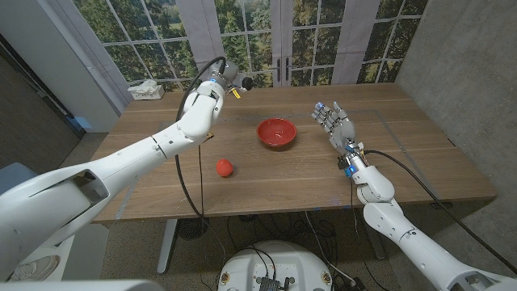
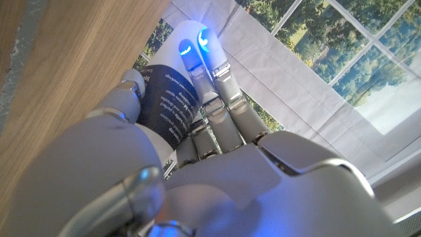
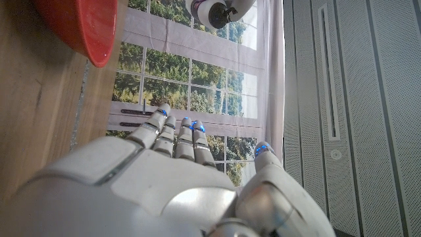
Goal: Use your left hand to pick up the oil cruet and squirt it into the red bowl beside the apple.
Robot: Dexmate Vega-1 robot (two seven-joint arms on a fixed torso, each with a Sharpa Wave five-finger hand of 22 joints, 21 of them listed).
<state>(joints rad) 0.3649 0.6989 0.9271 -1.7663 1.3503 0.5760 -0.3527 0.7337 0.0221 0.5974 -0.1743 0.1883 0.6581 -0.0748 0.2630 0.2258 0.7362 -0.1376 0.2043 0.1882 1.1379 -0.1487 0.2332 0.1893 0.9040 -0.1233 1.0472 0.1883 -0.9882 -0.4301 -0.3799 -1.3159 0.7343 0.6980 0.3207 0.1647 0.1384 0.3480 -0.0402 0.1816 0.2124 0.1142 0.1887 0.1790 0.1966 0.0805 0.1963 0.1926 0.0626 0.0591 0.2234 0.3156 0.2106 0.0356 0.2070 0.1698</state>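
Wood table (image 1: 420, 162), red bowl (image 1: 276, 132), apple (image 1: 224, 167), tissue box (image 1: 146, 90)

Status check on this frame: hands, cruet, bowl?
Left robot hand grips oil cruet, raised left of red bowl. Right robot hand open, holding nothing. Apple near bowl; nothing in the way.

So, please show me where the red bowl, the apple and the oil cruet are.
red bowl (image 1: 276, 133): head view, on its inside.
apple (image 1: 224, 168): head view, on its middle.
oil cruet (image 2: 168, 102): left wrist view, on its dark label, gripped by the left hand (image 2: 217, 164).
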